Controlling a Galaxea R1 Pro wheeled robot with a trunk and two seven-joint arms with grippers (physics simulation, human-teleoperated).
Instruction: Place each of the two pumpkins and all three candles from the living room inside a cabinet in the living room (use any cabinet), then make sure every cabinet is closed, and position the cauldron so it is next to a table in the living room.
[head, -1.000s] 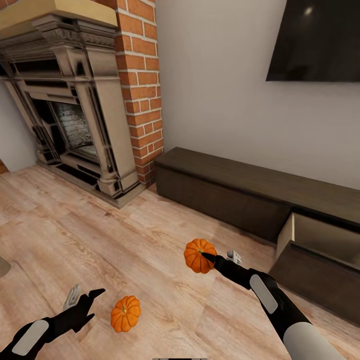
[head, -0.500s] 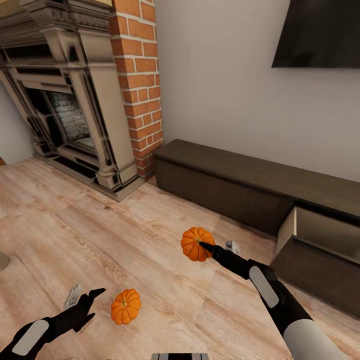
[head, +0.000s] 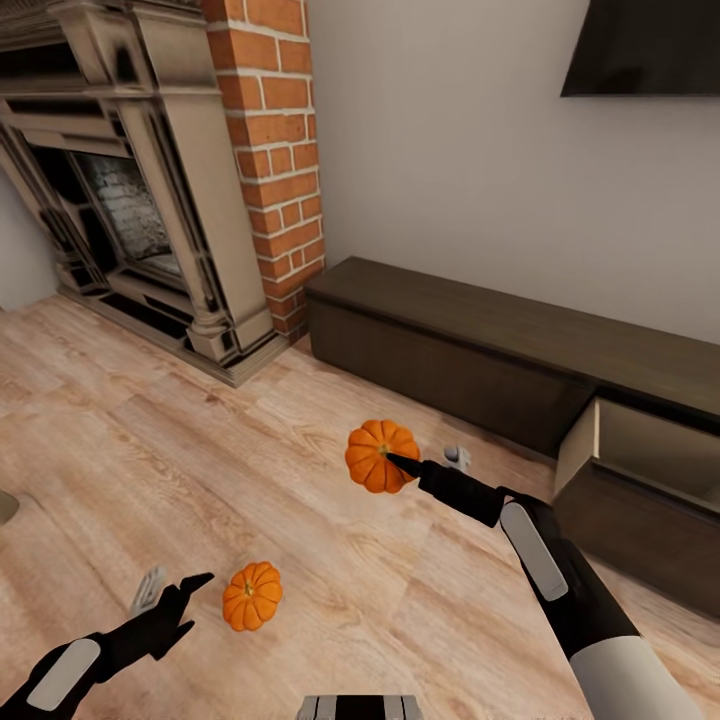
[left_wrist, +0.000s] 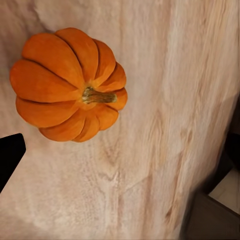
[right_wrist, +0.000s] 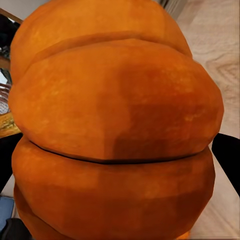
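- Pumpkins first: one ribbed orange pumpkin (head: 381, 456) is sitting clamped in the black right gripper (head: 415, 462), held off the light wood plank floor (head: 200, 470); in the right wrist view its orange ribs (right_wrist: 115, 125) are lying between the dark fingers.
- That held pumpkin is hanging near the long, low, dark-brown wood cabinet (head: 470, 350), and the pulled-out drawer with the pale beige interior (head: 650, 465) is lying to the robot's right of it, further along the cabinet front.
- Judging from this, the coming move is turning on that sideways offset: the right arm is the nearer one, and the pumpkin needs carrying rightward and over the drawer's front edge before any release.
- Being squat and round, the pumpkin is showing no marked long axis; its stem end is facing up toward the head camera, in view beside the fingertip.
- A second orange pumpkin (head: 252, 595) is resting on the floor just beside the black left gripper (head: 170, 598), to its right; in the left wrist view its stem (left_wrist: 97, 96) is tilting sideways.
- The left gripper's fingers are standing apart, holding nothing.
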